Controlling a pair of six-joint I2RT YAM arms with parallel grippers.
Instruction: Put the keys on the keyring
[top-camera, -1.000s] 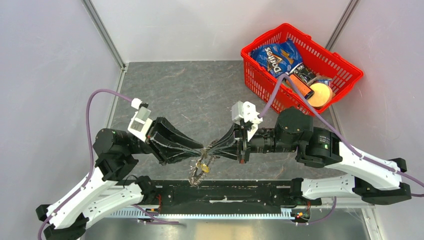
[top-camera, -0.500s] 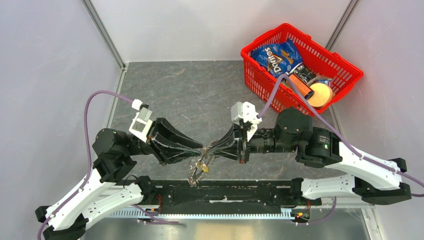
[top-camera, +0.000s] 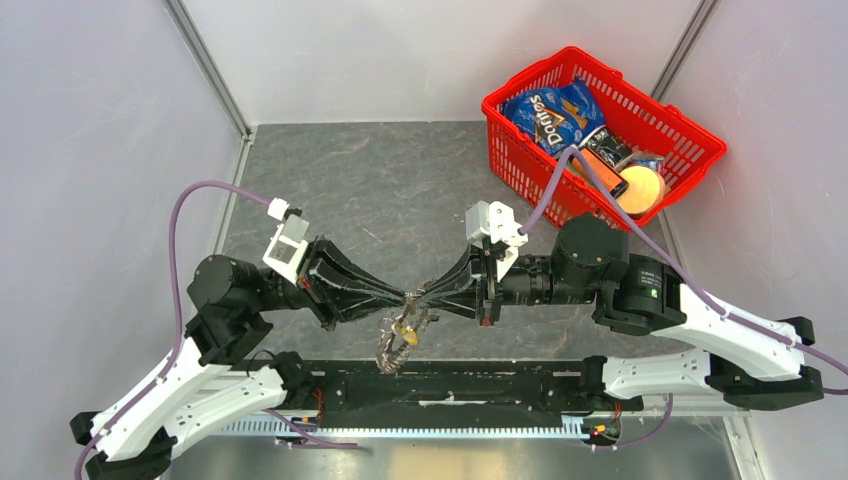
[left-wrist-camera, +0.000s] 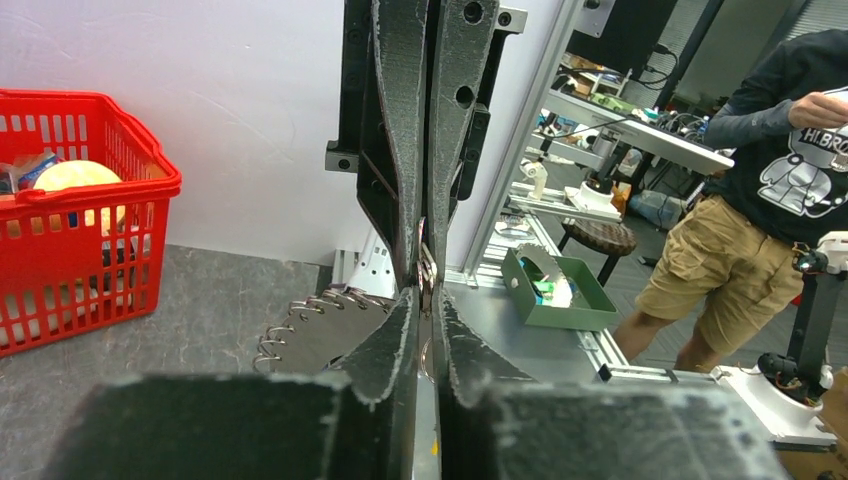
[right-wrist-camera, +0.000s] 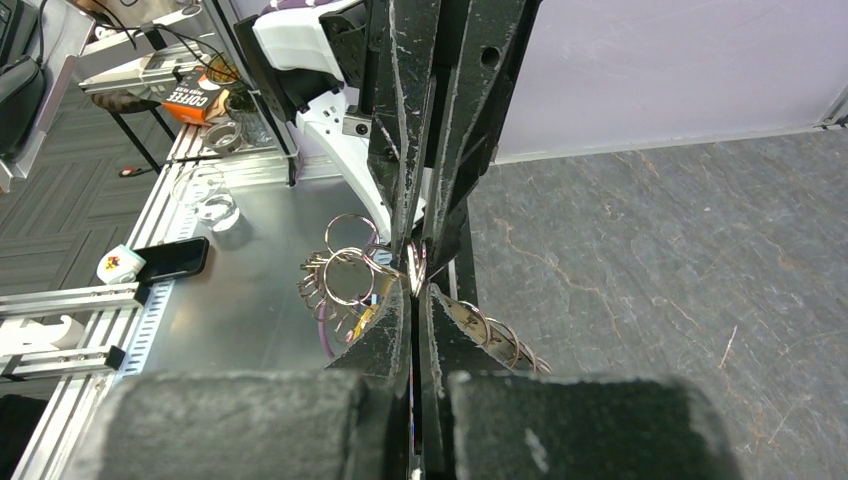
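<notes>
Two black grippers meet tip to tip above the grey stone-look table's near edge. The right gripper and left gripper each pinch the wire of the spiky silver metal keyring, which dangles below beside a small yellow-gold key. Threading looks under way; next, work that key along the coil.

The silvery keyring hangs tilted in mid-air, a yellow-gold key touching its middle.

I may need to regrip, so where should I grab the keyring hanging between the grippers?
Probably the bare wire at its top, coming in level from one side: the keyring hangs from where the left gripper and right gripper meet, and its fanned lower part dangles loose.
</notes>
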